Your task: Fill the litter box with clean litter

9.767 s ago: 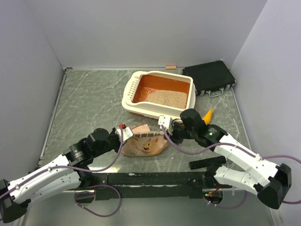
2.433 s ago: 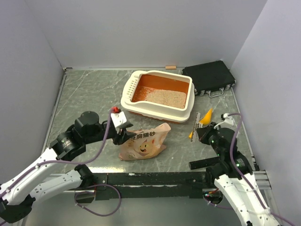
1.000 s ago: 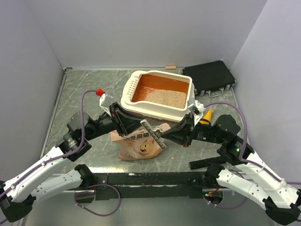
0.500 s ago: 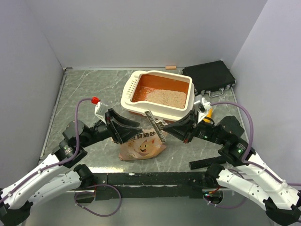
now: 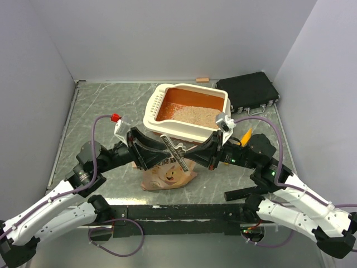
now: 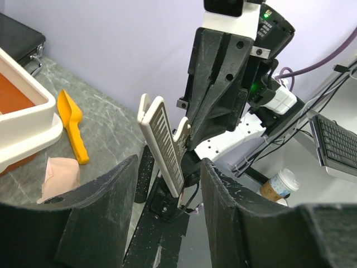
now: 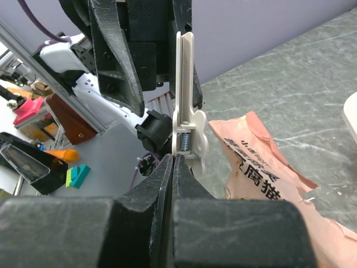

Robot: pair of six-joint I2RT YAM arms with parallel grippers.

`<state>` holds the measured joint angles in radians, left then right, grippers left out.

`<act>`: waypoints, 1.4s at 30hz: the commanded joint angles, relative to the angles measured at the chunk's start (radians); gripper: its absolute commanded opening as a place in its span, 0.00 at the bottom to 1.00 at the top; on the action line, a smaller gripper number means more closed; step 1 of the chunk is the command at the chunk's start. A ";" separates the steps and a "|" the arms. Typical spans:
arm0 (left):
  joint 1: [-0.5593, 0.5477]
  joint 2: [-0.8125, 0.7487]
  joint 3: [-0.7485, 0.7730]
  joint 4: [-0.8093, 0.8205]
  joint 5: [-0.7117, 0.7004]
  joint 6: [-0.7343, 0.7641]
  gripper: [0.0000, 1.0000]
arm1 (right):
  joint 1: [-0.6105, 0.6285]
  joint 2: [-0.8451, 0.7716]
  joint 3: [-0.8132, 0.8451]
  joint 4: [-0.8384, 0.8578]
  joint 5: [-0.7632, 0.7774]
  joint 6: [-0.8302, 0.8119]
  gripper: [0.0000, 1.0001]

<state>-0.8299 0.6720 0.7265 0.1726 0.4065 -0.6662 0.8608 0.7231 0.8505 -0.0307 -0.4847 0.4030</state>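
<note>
The grey marbled table (image 5: 106,111) is carrying the litter box (image 5: 184,129) at its far middle, orange inside a cream rim. The clean litter (image 5: 192,115) is lying as a beige patch over the near part of the box's floor. Only the overhead view is showing that fill, since the left wrist camera is catching just one cream corner of the box. A black case (image 5: 248,91) is sitting just beside the box's right end. The crumpled tan bag (image 5: 167,174) is lying on the table in front of the box, below the spot where the two arms are meeting. The right gripper (image 7: 174,167) is clenching the lower end of a white ridged clip (image 6: 164,146). Its own camera is showing the dark fingers pressed together on the clip's handle beneath the spring, a detail too small to read from above. The left gripper (image 6: 168,162) is standing released, its fingers spread, and in its own view the clip is standing upright in the gap beyond them, touching neither. That view is also showing the small orange scoop (image 6: 73,120) lying on the table near the box, apart from it.
</note>
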 commanded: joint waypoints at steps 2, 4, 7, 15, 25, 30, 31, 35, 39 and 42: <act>-0.002 -0.006 0.008 0.085 0.035 0.007 0.52 | 0.018 -0.004 0.002 0.101 0.008 0.011 0.00; -0.002 -0.006 0.007 0.093 0.043 0.008 0.47 | 0.024 -0.001 0.001 0.110 0.003 0.014 0.00; -0.002 0.003 0.005 0.105 0.049 0.008 0.45 | 0.030 0.004 -0.005 0.124 -0.009 0.023 0.00; -0.002 0.005 0.001 0.125 0.054 0.017 0.44 | 0.041 0.010 -0.011 0.134 -0.011 0.030 0.00; -0.002 0.003 0.010 0.111 0.066 0.043 0.06 | 0.050 -0.002 -0.022 0.138 -0.003 0.037 0.00; -0.002 0.000 0.016 0.107 0.069 0.051 0.01 | 0.052 -0.001 -0.013 0.108 -0.014 0.023 0.24; -0.002 0.000 0.017 0.102 0.068 0.053 0.01 | 0.050 -0.004 -0.007 0.098 -0.012 0.022 0.33; 0.000 0.000 0.033 0.068 0.075 0.066 0.01 | 0.052 -0.037 0.022 0.020 -0.005 -0.048 0.58; -0.002 -0.008 0.042 0.041 0.075 0.079 0.02 | 0.052 -0.074 0.068 -0.095 0.012 -0.128 0.72; 0.000 -0.015 0.036 0.047 0.083 0.076 0.01 | 0.050 -0.090 0.099 -0.136 0.024 -0.170 0.75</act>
<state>-0.8288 0.6762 0.7254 0.1963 0.4667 -0.6052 0.9054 0.6678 0.8715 -0.1089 -0.4816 0.3244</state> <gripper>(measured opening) 0.080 0.741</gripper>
